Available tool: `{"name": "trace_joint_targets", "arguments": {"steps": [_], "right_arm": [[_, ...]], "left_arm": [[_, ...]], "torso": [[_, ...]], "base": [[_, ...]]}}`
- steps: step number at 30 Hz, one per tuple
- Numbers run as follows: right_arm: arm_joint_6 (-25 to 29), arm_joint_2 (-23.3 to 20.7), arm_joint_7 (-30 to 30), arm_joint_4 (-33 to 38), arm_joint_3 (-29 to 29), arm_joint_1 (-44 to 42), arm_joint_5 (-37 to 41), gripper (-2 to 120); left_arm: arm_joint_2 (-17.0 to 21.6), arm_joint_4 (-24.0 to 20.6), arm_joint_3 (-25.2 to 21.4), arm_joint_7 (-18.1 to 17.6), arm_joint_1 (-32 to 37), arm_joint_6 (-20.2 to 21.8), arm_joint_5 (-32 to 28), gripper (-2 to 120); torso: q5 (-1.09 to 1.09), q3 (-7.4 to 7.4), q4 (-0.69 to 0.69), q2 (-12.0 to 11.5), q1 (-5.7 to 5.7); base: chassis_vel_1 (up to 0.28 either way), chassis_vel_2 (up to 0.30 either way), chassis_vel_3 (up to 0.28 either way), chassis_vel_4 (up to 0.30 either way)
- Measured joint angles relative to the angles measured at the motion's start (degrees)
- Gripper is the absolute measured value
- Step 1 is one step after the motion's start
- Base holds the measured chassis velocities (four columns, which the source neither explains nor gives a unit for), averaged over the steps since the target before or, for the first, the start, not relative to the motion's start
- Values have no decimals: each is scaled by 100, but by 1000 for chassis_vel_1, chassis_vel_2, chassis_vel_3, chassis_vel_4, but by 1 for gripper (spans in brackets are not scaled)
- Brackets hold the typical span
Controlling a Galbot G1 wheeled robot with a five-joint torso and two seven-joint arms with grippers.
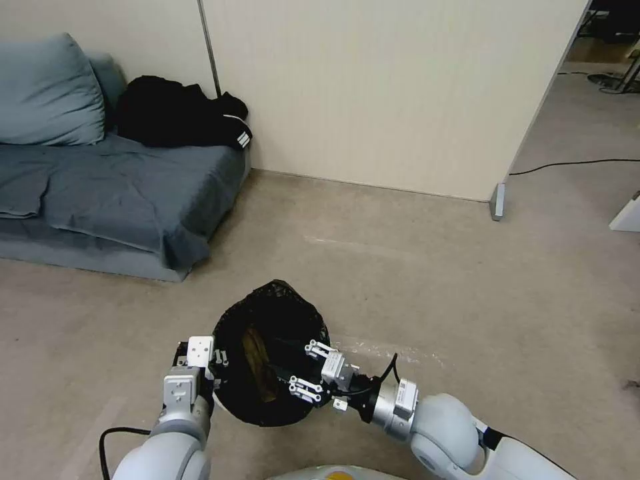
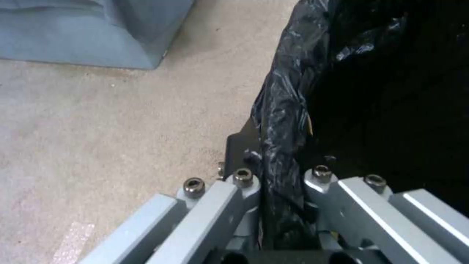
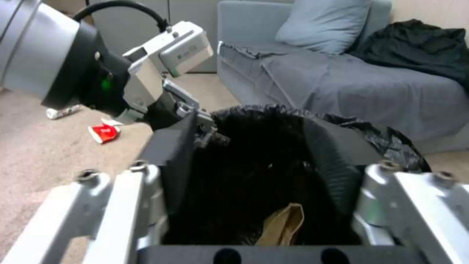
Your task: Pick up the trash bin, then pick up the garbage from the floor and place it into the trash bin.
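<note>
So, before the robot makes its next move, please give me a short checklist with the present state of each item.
1. Left gripper holds the trash bin by its rim: ok, fingers clamp the black bag at the edge.
2. Right gripper is open over the bin's mouth: ok, nothing between its fingers.
3. Brown paper lies inside the bin: ok.
4. Floor is free of garbage: not ok, a red carton and a small bottle lie on the carpet behind the left arm.
5. Bin is lifted off the floor: cannot tell.
</note>
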Motion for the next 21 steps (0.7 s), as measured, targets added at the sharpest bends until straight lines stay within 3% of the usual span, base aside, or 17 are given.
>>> {"name": "trace_joint_targets", "arguments": {"steps": [4, 7, 14, 16, 21], "right_arm": [[-3, -3, -4, 18, 6, 8, 0, 70], [-5, -2, -22, 64, 45, 27, -1, 87], [-7, 11, 5, 607, 338, 38, -10, 102], [-64, 53, 192, 1217, 907, -68, -13, 110], [-240, 173, 752, 1849, 1707, -565, -239, 114]], "left_arm": [[-1, -6, 0, -1, 5, 0, 6, 3], [0, -24, -11, -2, 26, 0, 10, 3], [10, 66, -48, 14, 39, -25, 42, 3], [36, 155, -79, 56, 41, -73, 60, 3], [83, 219, -132, 107, -12, -121, 61, 3]], "torso": [[0, 0, 0, 0, 0], [0, 0, 0, 0, 0], [0, 0, 0, 0, 0], [0, 0, 2, 0, 0], [-1, 0, -1, -1, 0]], "base": [[0, 0, 0, 0], [0, 0, 0, 0], [0, 0, 0, 0], [0, 0, 0, 0], [0, 0, 0, 0]]}}
